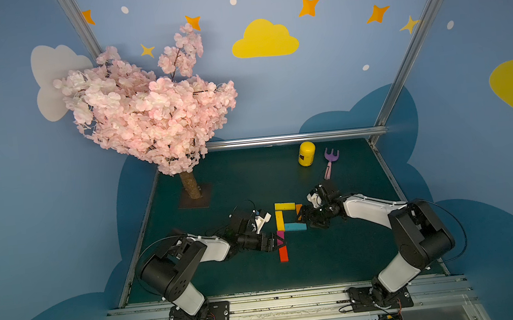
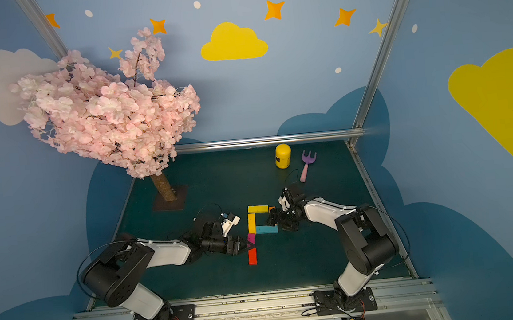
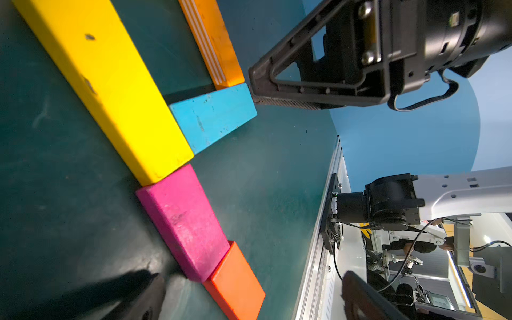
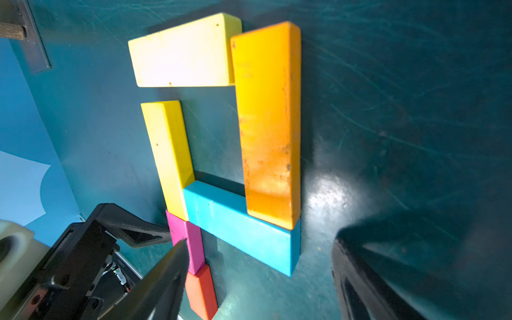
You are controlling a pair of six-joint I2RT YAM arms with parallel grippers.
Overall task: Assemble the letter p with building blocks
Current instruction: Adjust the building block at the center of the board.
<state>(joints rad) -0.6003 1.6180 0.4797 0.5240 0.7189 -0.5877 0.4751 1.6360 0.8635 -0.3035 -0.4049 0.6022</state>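
The left gripper stands wide open, and the magenta bar lies between its fingers, not clamped. The letter p lies flat between both grippers and looks nearly complete, so I judge only slow, gentle nudges are wise. The right gripper, open and empty, has one fingertip just beside the end of the teal bar.
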